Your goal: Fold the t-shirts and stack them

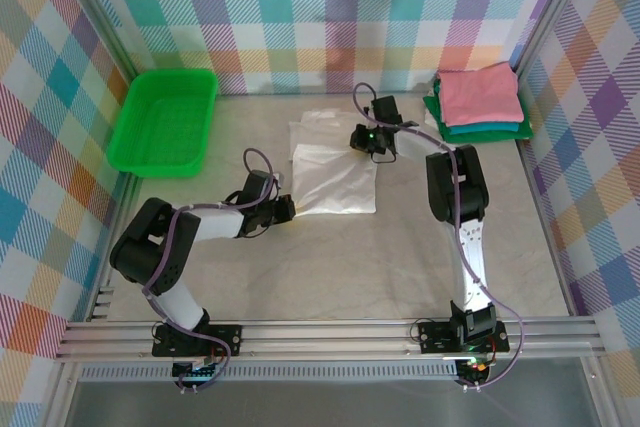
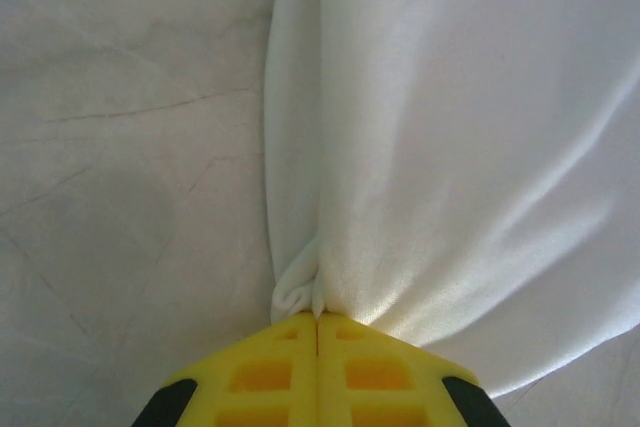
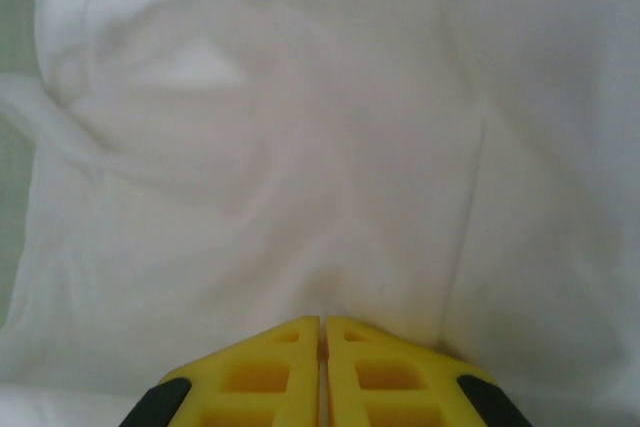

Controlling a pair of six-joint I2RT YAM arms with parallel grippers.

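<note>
A white t-shirt (image 1: 335, 177) lies partly folded in the middle of the table, plain side up. My left gripper (image 1: 291, 209) sits at its near left corner. In the left wrist view its yellow fingers (image 2: 280, 377) are shut on a bunched edge of the white cloth (image 2: 450, 147). My right gripper (image 1: 378, 155) is over the shirt's far right corner. The right wrist view has its tips (image 3: 322, 319) closed to a thin slit and pressed into the white fabric (image 3: 300, 147), which puckers there. Folded pink, teal and green t-shirts (image 1: 480, 97) are stacked at the back right.
A green plastic tray (image 1: 165, 122) stands at the back left. Checked cloth walls enclose the table on three sides. Bare grey tabletop (image 1: 330, 267) stretches between the shirt and the arm bases.
</note>
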